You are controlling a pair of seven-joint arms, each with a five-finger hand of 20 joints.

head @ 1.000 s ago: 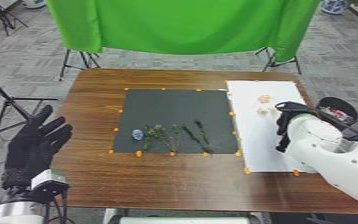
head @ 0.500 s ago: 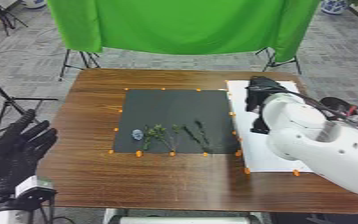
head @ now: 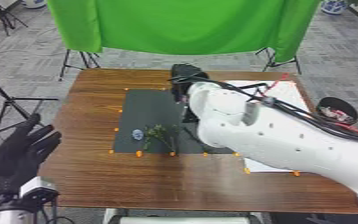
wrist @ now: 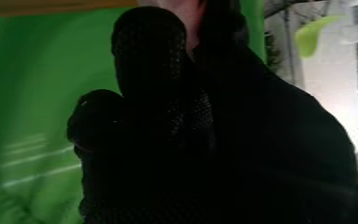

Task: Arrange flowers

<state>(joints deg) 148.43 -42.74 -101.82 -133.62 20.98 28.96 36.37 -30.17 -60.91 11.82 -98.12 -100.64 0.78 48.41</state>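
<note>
Head view — black bin (head: 335, 103) holds pinkish pieces (head: 335, 114) — near the table (head: 95, 175).

Downward head view, close right wrist view, shared green cloth (head: 189, 27)

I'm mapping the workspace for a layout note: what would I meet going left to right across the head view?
Left hand → small bluish thing → green sprigs → white sheet → round dark container.
</note>
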